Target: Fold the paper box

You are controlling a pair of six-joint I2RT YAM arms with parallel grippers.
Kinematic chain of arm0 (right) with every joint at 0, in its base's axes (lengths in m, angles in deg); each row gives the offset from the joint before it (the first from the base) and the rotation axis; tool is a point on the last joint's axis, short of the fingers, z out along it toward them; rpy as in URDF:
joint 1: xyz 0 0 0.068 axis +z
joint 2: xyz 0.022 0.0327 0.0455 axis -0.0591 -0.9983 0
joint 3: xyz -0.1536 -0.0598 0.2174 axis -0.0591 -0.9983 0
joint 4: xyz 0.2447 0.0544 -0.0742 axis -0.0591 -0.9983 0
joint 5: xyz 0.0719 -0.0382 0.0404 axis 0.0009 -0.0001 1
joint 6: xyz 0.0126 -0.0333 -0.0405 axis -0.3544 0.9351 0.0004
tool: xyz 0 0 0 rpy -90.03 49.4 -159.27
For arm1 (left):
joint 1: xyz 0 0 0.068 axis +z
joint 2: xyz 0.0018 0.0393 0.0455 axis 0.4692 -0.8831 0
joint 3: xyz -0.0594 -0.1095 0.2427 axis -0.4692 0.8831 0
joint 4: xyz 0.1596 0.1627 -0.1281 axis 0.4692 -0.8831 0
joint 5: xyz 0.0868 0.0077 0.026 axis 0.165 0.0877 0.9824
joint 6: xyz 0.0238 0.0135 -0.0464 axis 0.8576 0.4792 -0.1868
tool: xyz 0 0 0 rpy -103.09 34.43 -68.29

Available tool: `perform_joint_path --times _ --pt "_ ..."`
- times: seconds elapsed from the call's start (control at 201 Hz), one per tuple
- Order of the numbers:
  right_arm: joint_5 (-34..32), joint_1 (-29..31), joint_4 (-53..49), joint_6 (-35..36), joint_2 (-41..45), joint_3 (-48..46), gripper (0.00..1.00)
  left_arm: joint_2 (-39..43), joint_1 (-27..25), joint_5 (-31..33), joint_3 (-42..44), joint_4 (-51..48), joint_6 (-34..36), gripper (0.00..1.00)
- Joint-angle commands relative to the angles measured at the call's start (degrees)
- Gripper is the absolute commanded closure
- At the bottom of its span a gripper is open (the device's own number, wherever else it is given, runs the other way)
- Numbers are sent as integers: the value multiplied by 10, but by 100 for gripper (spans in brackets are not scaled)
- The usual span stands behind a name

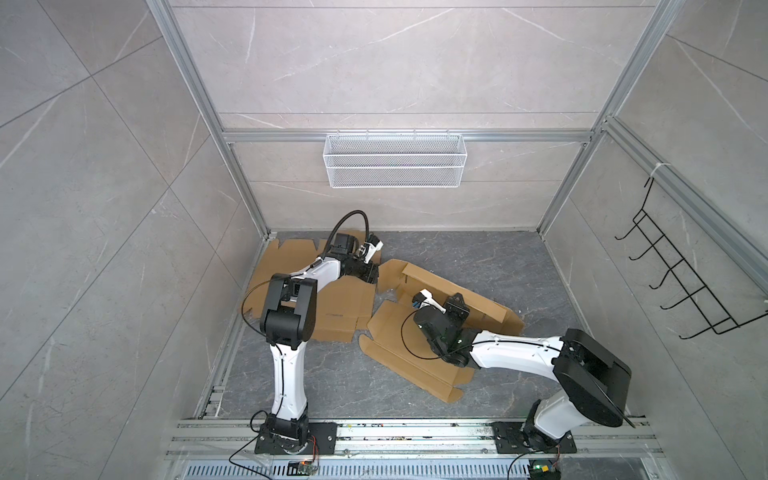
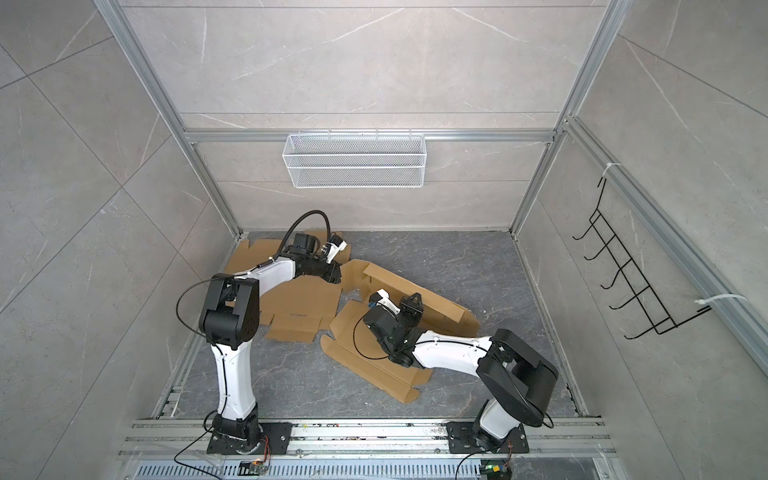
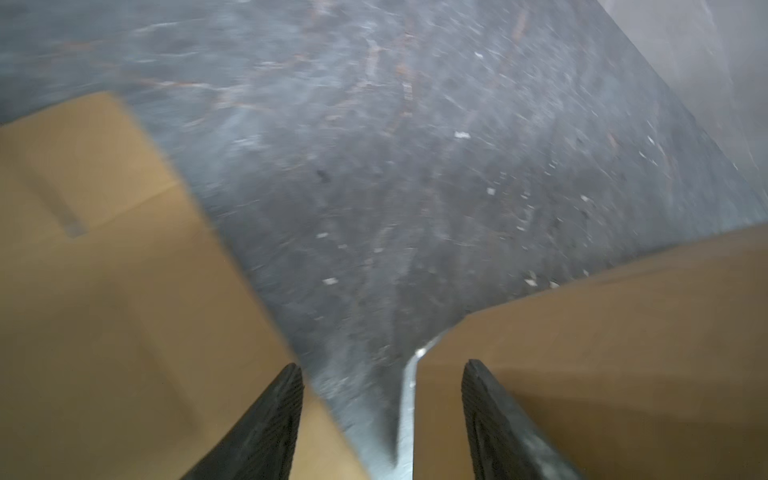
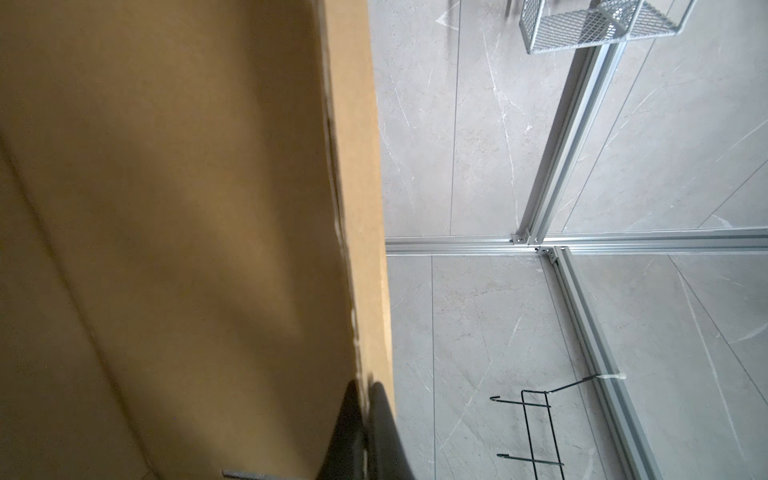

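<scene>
The partly folded brown cardboard box lies in the middle of the dark grey marbled table. In both top views its long axis runs on a slant from far left to near right. Along the far side of that axis one long wall stands raised. The right hand is pressed together on that wall's top edge about midway along, and its wrist view shows the fingertips pinching the thin board. The left hand sits at the box's far-left end, just beside the upturned end flap and over the edge of a second, flat brown cardboard blank. Its jaws are spread and hold nothing. In its wrist view, board shows to either side with bare table between, and I cannot tell which piece is which. The left hand is plainly the nearer to the end flap. I judge that flap to be the next piece to turn in, across the wall's line, while the right hand steadies the wall.
</scene>
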Motion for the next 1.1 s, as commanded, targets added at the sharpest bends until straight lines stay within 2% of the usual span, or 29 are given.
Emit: perform_joint_path --times 0.0,0.304,0.508,0.577,0.652,0.702,0.816,0.881,0.995,1.1 --pt "51 -9 -53 -21 -5 3 100 13 3 -51 -18 -44 72 36" --pt "56 -15 -56 -23 -7 7 100 39 -39 -90 -48 -134 119 34" --pt "59 -16 -61 -26 -10 9 100 50 -47 -119 -49 -108 59 33" --pt "60 -16 -63 -25 -10 11 100 49 -49 -92 -45 -110 44 32" --pt "60 -19 -66 -24 -6 11 100 63 -42 6 -45 -130 28 33" --pt "63 -18 -70 -24 -3 11 100 84 -20 46 -36 -130 -4 33" --pt "67 -19 -72 -23 -1 10 100 165 39 46 16 -89 -125 33" --pt "71 -21 -72 -24 -4 10 100 210 33 52 46 -77 -153 33" --pt "74 -29 -71 -28 -12 13 100 259 15 -15 130 -4 -274 36" --pt "78 -32 -72 -30 -13 14 100 283 -25 -10 229 80 -326 37"
